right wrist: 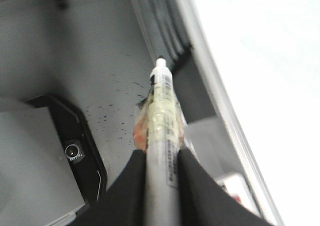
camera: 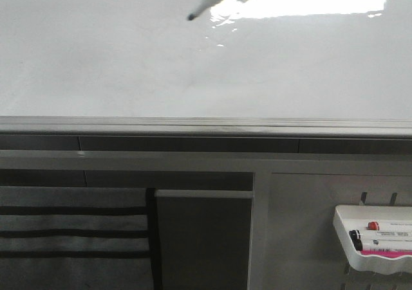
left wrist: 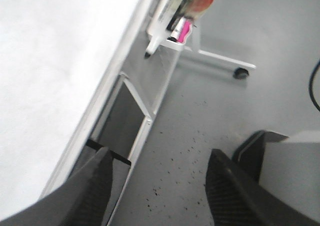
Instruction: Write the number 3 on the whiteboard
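The whiteboard [camera: 129,65] is a large glossy white panel with a bright glare at the top right. No marker strokes of a number 3 show on it. A black-tipped marker [camera: 205,4] comes in from the top edge, its tip just off or at the board; contact cannot be told. My right gripper [right wrist: 161,161] is shut on this marker [right wrist: 162,100], which is wrapped in tape and points along the board's edge [right wrist: 270,60]. My left gripper [left wrist: 157,181] is open and empty, beside the board [left wrist: 45,75], with the marker [left wrist: 161,25] ahead of it.
A grey rail [camera: 206,126] runs along the board's near edge. A small white tray [camera: 373,235] with markers and a pink eraser hangs at the lower right. A stand leg with a castor [left wrist: 241,74] rests on the speckled grey floor. A black base [right wrist: 80,151] lies below.
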`<state>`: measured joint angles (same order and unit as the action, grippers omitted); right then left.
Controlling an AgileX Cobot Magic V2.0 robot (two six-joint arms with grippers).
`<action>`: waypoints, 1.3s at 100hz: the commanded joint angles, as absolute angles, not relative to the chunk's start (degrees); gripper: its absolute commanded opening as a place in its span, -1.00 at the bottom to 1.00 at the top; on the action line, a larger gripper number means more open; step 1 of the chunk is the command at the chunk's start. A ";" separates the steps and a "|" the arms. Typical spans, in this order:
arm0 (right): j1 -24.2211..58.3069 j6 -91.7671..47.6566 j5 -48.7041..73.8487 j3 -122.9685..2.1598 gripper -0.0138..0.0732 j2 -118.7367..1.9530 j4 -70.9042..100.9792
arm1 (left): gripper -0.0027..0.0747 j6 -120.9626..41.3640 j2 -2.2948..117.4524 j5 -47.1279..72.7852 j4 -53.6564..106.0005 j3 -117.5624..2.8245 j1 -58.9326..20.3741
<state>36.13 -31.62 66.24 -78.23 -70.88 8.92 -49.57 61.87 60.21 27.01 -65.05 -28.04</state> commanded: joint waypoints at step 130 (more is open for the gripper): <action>18.80 -27.94 62.52 -91.31 -0.63 -85.81 33.87 | 0.07 -37.72 43.68 29.92 33.34 -40.54 -15.28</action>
